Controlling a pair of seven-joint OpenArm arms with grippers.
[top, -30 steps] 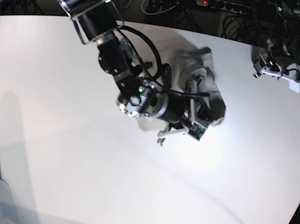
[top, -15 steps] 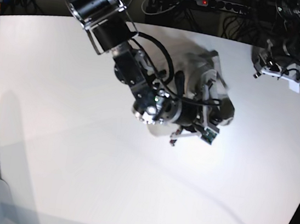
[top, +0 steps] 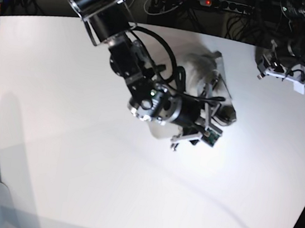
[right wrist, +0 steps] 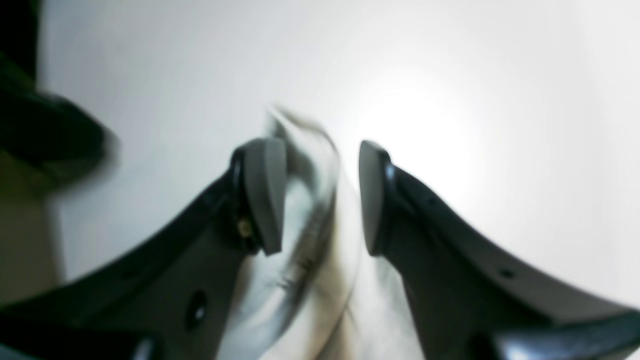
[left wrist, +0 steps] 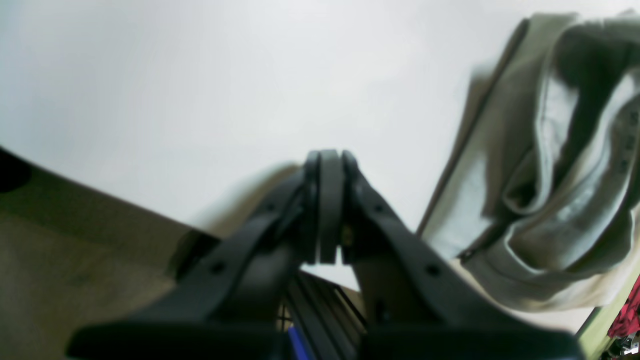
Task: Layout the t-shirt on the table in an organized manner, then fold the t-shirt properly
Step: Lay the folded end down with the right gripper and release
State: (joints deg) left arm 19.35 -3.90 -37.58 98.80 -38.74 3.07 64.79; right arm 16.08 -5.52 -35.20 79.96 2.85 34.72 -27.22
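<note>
Since the earlier base frames the right arm has swung its wrist back a little toward 9 o'clock, and the right gripper [right wrist: 320,200], pinched narrow before, now stands w/ its grey pads [right wrist: 265,192] apart. Between them, in the right wrist view, a blurred fold of the light beige short-sleeved cotton t-shirt [top: 210,79] runs up through the gap; can't tell if either pad touches the cloth, too blurred. Nothing looks clamped.

Base view: the shirt lies bunched and wrinkly on the large matte white tabletop [top: 76,182], around 1 o'clock from the table's centre, near the far edge. The right arm's wrist covers the shirt's near-left part; the gripper [top: 194,137] sits at the shirt's 4–5 o'clock edge, fingers over the cloth.

Left gripper [left wrist: 327,207]: black fingers pressed together, holding nothing, seen clearly in the left wrist view. From that cam the crumpled shirt [left wrist: 550,175] is at 2–3 o'clock of the fingertips, apart from them, w/ bare white table between. In the base view the left gripper [top: 285,69] hangs at the table's far-right edge, approx 3 o'clock of the shirt, well apart from it.
</note>
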